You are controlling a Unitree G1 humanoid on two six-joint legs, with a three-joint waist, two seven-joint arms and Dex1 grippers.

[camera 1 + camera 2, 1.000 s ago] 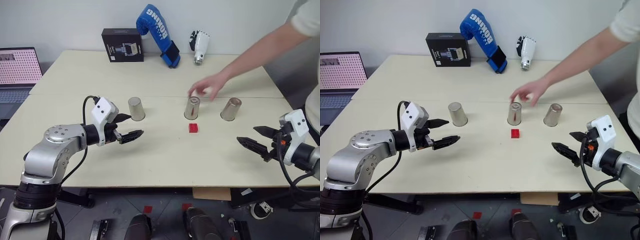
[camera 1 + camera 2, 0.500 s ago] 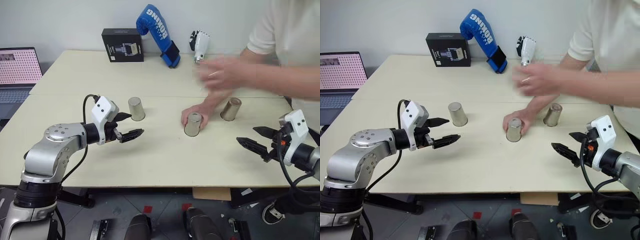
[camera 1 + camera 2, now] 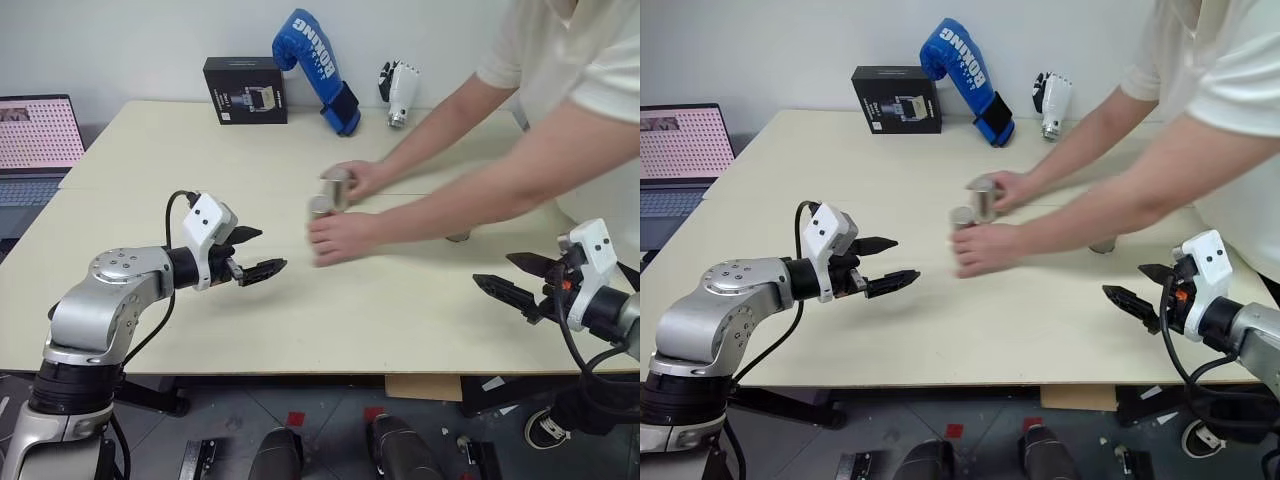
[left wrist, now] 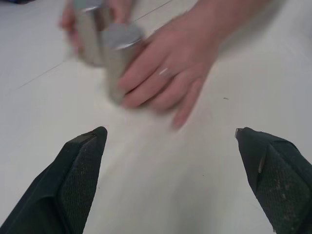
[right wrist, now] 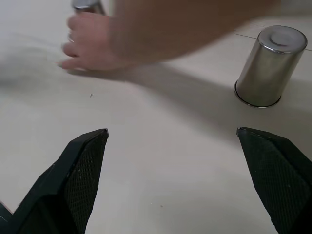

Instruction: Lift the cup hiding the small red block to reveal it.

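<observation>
From the head views, two inverted metal cups [image 3: 337,188] were seen gripped by a person's hands [image 3: 338,238] mid-counter [image 3: 150,150]; the small red block could not be seen, so its place could not be told. The left gripper [image 3: 255,253] and right gripper [image 3: 502,279] were held with jaws apart, empty. In the left wrist view, both cups appeared blurred. In the right wrist view, a third cup [image 5: 270,66] was shown standing alone.

third cup [image 3: 459,237] behind forearm [image 3: 470,205]
</observation>
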